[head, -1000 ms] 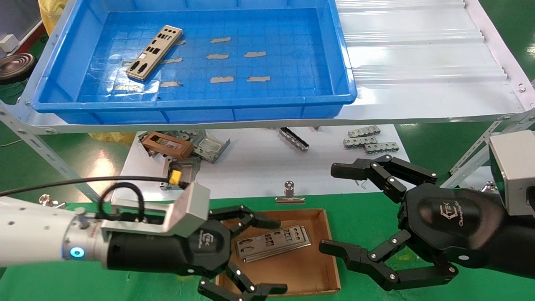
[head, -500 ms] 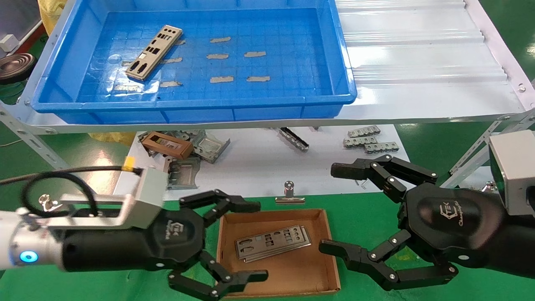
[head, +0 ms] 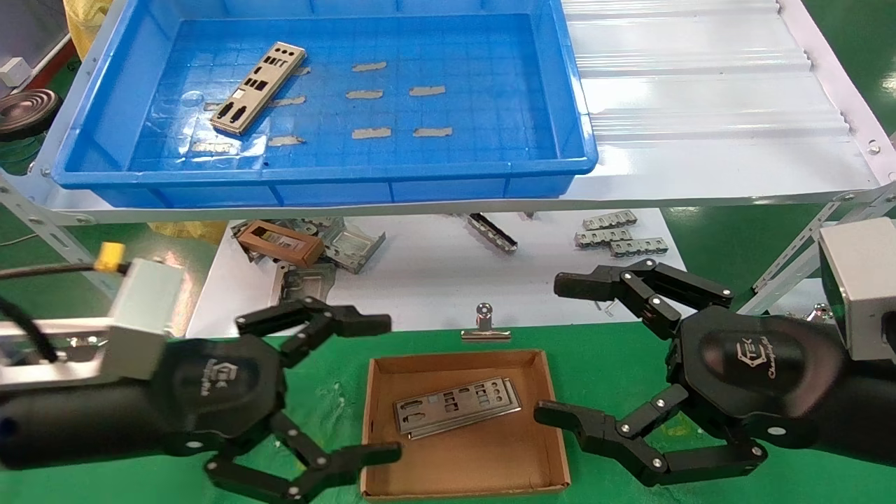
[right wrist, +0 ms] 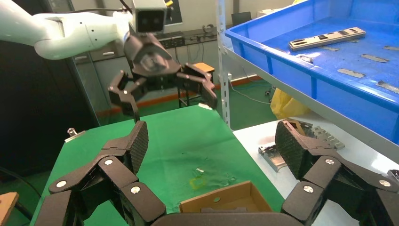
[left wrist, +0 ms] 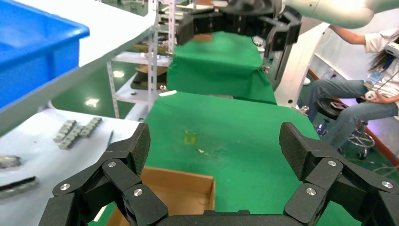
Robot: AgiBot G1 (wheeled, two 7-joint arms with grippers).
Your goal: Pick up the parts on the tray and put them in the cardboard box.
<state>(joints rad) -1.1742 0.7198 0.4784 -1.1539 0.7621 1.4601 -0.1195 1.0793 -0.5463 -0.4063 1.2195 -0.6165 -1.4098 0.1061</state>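
Green cloth-covered work surface in front, with a white sheet lying behind it. Above, a white corrugated shelf panel on grey perforated metal struts. Green-covered tables farther back. Dark wall panel on one side. Seated person in jeans on a stool.

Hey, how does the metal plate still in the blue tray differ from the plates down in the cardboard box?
The plate in the tray lies alone on the blue tray, up on the shelf; the plates in the box are stacked in the cardboard box on the green surface below. The tray plate runs steeply diagonal in the head view; the boxed ones lie nearly crosswise. Both are thin silver plates with port cutouts.
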